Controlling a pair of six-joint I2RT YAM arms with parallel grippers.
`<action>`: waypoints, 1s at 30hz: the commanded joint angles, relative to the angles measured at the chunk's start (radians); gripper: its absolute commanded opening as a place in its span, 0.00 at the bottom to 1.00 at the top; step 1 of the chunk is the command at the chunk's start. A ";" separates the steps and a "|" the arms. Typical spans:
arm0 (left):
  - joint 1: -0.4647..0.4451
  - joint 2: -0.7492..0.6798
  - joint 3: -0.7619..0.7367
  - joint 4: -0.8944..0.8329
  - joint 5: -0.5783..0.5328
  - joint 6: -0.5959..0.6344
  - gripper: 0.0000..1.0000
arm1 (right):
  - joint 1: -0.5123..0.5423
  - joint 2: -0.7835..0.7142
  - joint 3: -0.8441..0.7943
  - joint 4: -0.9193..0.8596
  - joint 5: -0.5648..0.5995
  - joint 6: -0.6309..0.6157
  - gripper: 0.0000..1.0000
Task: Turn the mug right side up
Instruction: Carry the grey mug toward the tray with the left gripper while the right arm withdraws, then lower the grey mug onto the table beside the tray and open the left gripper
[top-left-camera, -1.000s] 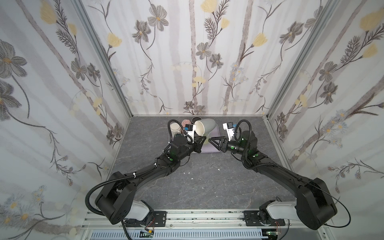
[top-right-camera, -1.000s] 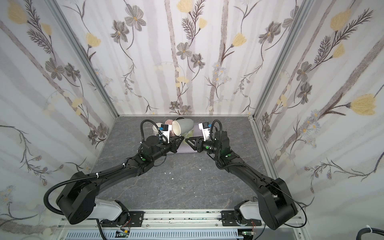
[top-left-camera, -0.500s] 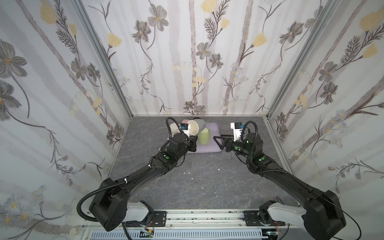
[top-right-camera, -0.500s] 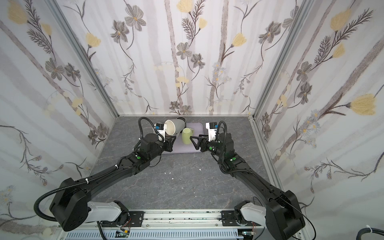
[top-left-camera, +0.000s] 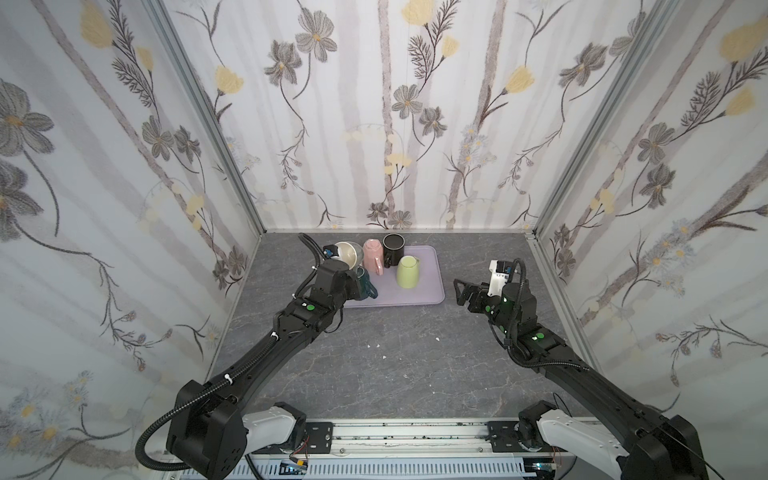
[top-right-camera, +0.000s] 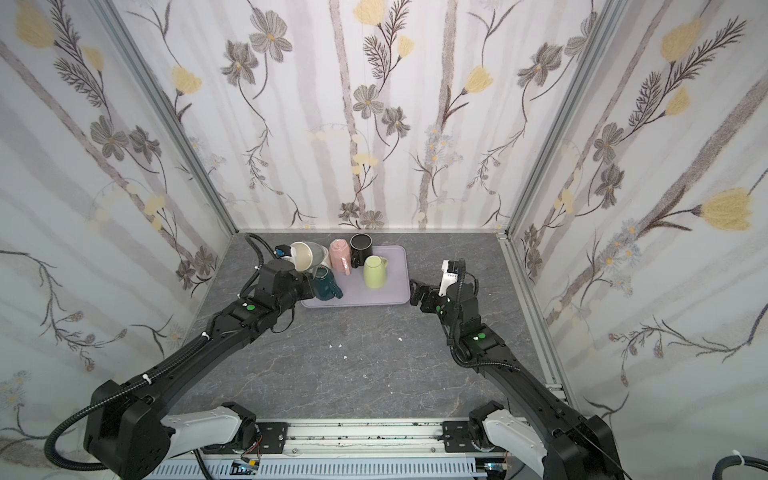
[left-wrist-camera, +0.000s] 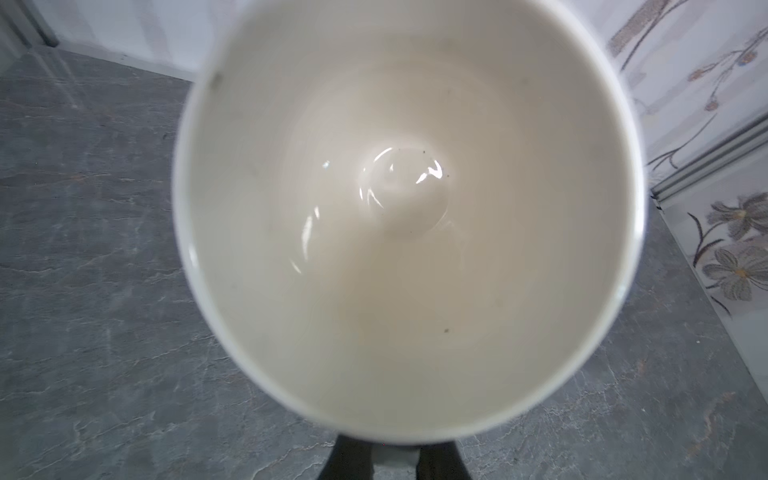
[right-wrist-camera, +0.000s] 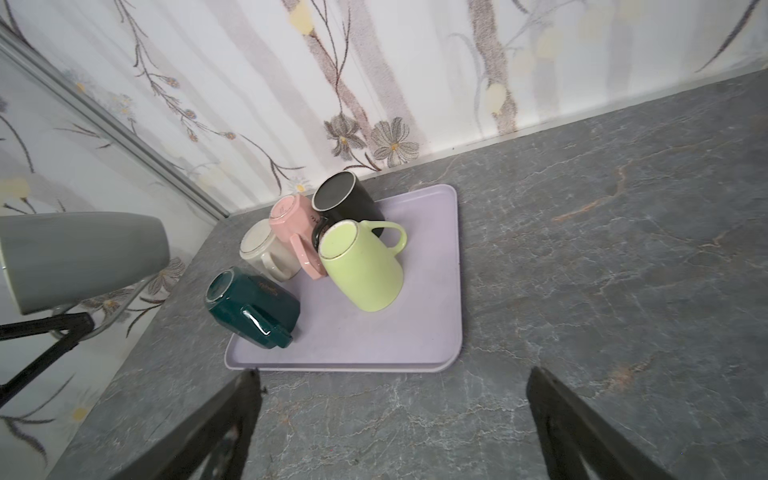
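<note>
Left gripper (left-wrist-camera: 395, 451): closed tight on the grey mug (top-left-camera: 348, 254).
Grey mug: in the air, lying sideways, its cream inside facing the left wrist camera; by the back left corner of the tray (top-left-camera: 428, 286) in both top views.
Right gripper (right-wrist-camera: 392, 415): jaws spread wide, holding nothing, over bare table (top-left-camera: 395, 353) just right of the tray.
Tray: 5 mugs bottom-up, namely lime mug (top-left-camera: 407, 272), pink mug (top-left-camera: 372, 255), black mug (top-left-camera: 392, 249), teal mug (top-left-camera: 365, 283), beige mug (right-wrist-camera: 259, 249).

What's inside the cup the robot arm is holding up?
Nothing! The left wrist view looks straight into the grey mug, and only shiny cream glaze with a few tiny dark specks shows. The mug covers most of the left gripper there.
</note>
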 joint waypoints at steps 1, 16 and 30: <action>0.046 -0.014 0.021 -0.053 -0.043 -0.012 0.00 | -0.022 -0.032 -0.022 -0.015 0.030 0.006 1.00; 0.244 0.171 0.243 -0.325 0.025 0.020 0.00 | -0.068 -0.193 -0.135 -0.026 -0.028 -0.026 1.00; 0.293 0.433 0.521 -0.539 0.059 0.097 0.00 | -0.092 -0.174 -0.170 -0.016 -0.085 -0.068 1.00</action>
